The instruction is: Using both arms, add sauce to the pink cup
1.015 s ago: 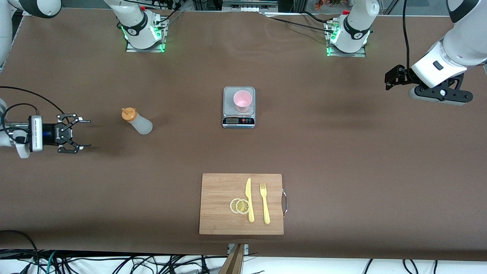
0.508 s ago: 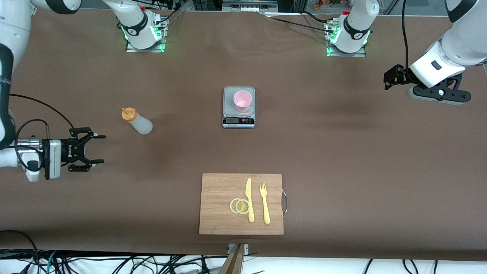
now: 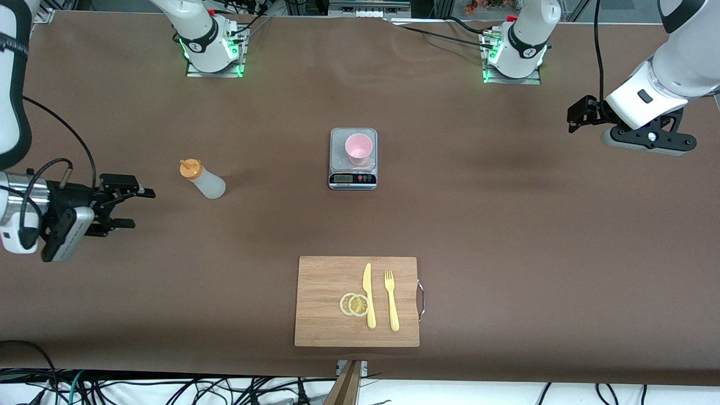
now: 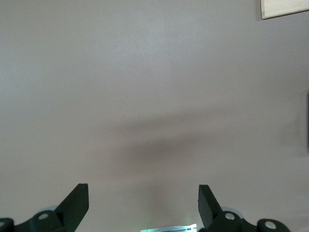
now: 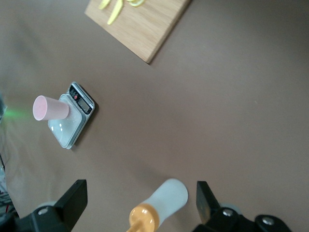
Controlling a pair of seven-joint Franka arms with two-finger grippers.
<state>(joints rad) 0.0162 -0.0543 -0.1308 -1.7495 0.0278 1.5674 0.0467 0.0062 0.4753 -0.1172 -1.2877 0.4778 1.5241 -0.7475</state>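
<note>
**Soft plastic bottle to be pinched at the body, light cup left on the scale**

Translucent whitish plastic forms the sauce bottle (image 3: pixel 203 179), which stands at centre left of the front frame with its orange cap (image 3: pixel 190 169) on top, toward the right arm's end of the surface (image 3: pixel 506 225). It is judged light and soft-walled: a hard pinch would likely dent it and push sauce out early, so a hold around the middle of the body, below the cap, seems best. Its smooth wall may slip if it is gripped too lightly.

The pink cup (image 3: pixel 358 149) is seen upright on a small scale (image 3: pixel 352 159) at the frame's centre. It is judged very light and easily tipped, so it should be steadied or not knocked by the nozzle.

The right pincer (image 3: pixel 125 208) is held open at the frame's left edge, near the bottle but apart from it, and nothing is gripped; in the right wrist view the bottle (image 5: pixel 159 205) shows between its fingers. The left pincer (image 3: pixel 579 115) waits at the upper right, open and empty, over bare surface.

Brown matte covering is spread over the whole surface. A wooden board (image 3: pixel 356 301) with a knife (image 3: pixel 368 295), a fork (image 3: pixel 391 301) and lemon slices (image 3: pixel 354 304) lies at lower centre, well apart from bottle and cup. Ample room is left around both.
</note>
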